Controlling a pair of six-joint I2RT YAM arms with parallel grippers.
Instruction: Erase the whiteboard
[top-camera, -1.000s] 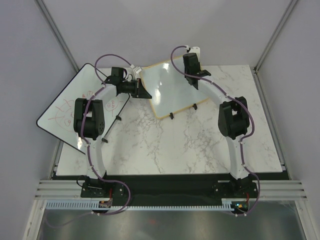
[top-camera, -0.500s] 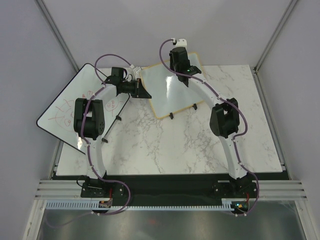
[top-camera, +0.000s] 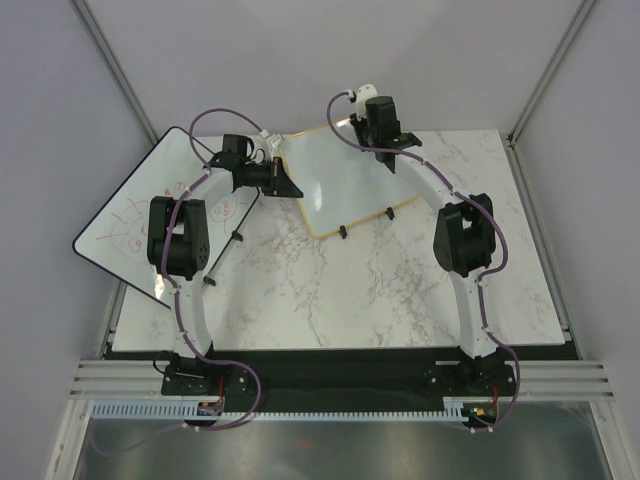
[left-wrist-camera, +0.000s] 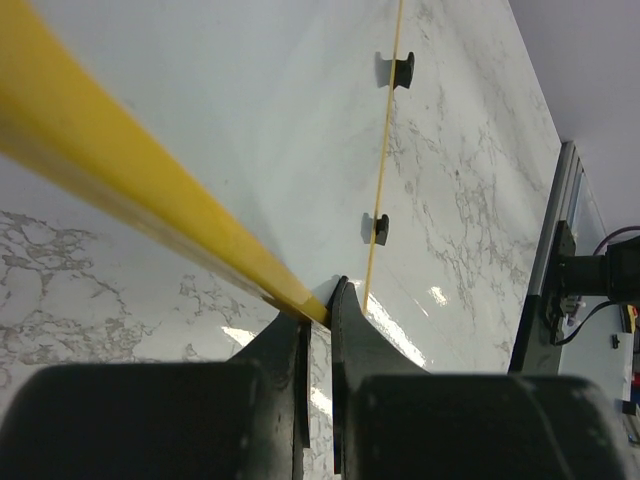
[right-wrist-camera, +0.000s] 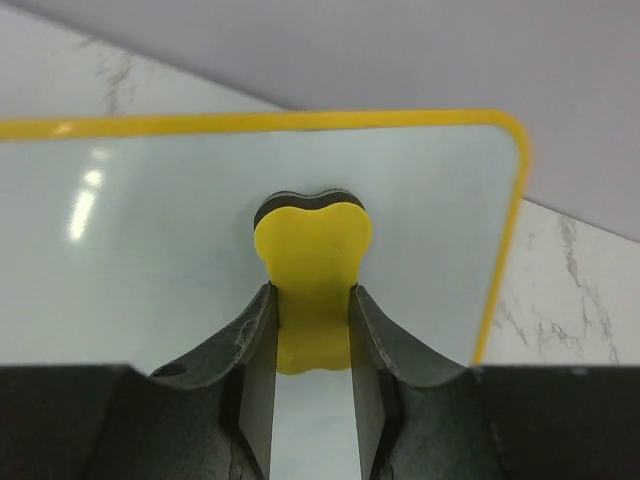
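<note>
As we look out across the marble table (top-camera: 330, 290), the whiteboard (top-camera: 335, 180) rests at its far middle, two black feet on its near edge. The left gripper (left-wrist-camera: 318, 300) is pinched tight on the tan frame at the board's left edge. Sensible, I'd say: a thin, light, stiff panel with a slick face looks ready to skate on marble, so the frame is the place to hold. Farther back, the right gripper (right-wrist-camera: 311, 300) clamps a yellow eraser (right-wrist-camera: 312, 235) at its waist, the pad seemingly pressed to the surface near the far corner. It looks soft and squashy. No containers anywhere in view.
</note>
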